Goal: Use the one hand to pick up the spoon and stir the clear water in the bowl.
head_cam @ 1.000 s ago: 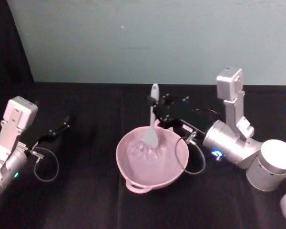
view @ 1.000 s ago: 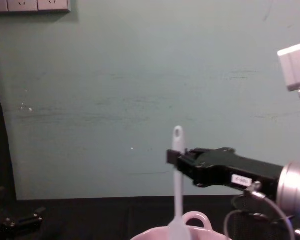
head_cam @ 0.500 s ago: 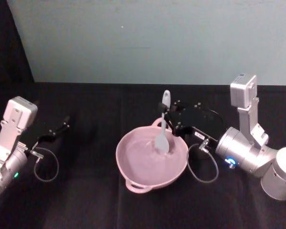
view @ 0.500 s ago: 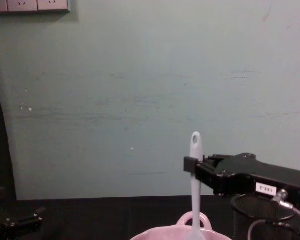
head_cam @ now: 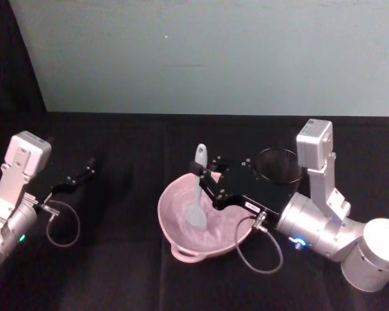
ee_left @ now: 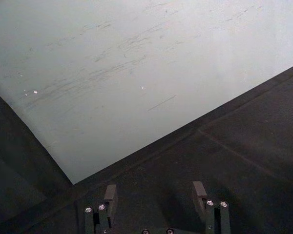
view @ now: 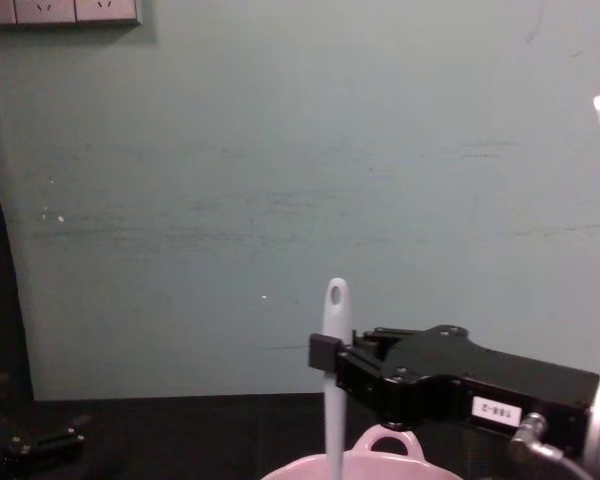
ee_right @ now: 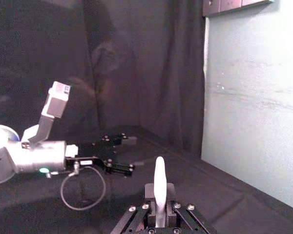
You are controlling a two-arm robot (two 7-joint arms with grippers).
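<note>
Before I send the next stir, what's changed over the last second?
The right gripper, shut on the spoon throughout, swept it right, then back left across the bowl and nearer the robot. The bowl and the parked left gripper stayed put.

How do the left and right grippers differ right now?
The right gripper is shut on the spoon; the left gripper is open and empty. The right gripper hangs over the bowl; the left gripper sits off to the left, well apart from it. Both are black.
</note>
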